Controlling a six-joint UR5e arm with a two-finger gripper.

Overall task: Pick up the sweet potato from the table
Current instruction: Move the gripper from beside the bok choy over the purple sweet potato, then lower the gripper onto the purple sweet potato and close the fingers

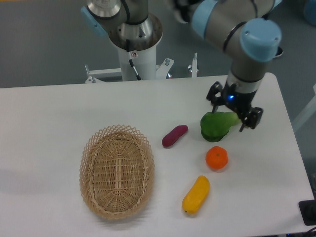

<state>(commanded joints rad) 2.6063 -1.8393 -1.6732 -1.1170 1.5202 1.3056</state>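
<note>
The sweet potato [175,136] is a small reddish-purple tuber. It lies on the white table [54,108] near the middle, just right of the basket, tilted with its far end to the right. My gripper [233,111] is to the right of the sweet potato, well apart from it. It points down with its fingers spread wide, over the right end of a green vegetable [216,126]. I cannot tell whether the fingers touch that vegetable. Nothing is gripped.
An oval wicker basket [117,170] stands at the front left. A round orange [217,158] lies in front of the green vegetable. A yellow-orange oblong fruit [196,195] lies near the front edge. The arm's base [136,44] stands behind the table.
</note>
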